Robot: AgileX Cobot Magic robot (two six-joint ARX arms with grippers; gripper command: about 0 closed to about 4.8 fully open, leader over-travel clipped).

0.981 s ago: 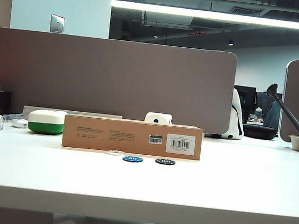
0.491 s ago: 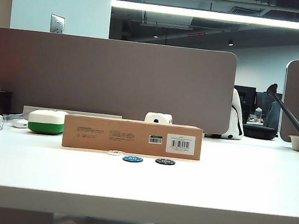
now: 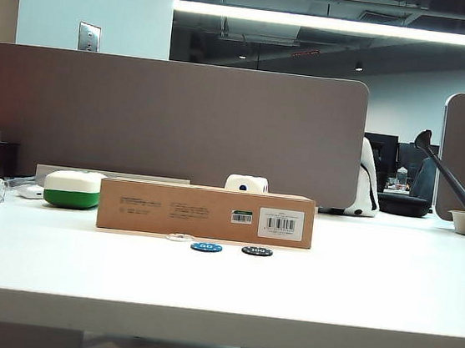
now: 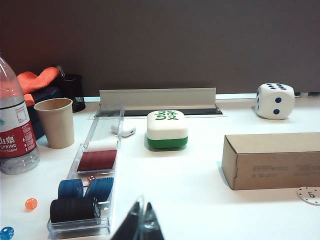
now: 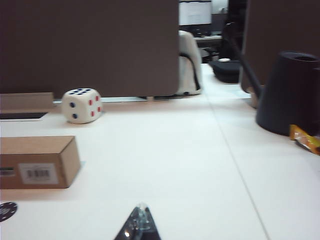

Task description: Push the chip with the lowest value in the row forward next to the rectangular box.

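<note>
Overhead, we note a strip light (image 3: 342,24); white table (image 3: 220,286), grey partition (image 3: 167,120). Left gripper (image 4: 141,227) and right gripper (image 5: 140,225) fingers pressed together above table.

The white chip (image 3: 180,237) lies against my rectangular box (image 3: 205,213). Blue chip (image 3: 206,247) and black chip (image 3: 256,251) sit nearer.

White chip (image 3: 180,237) flat beside brown box (image 3: 205,213)
</note>
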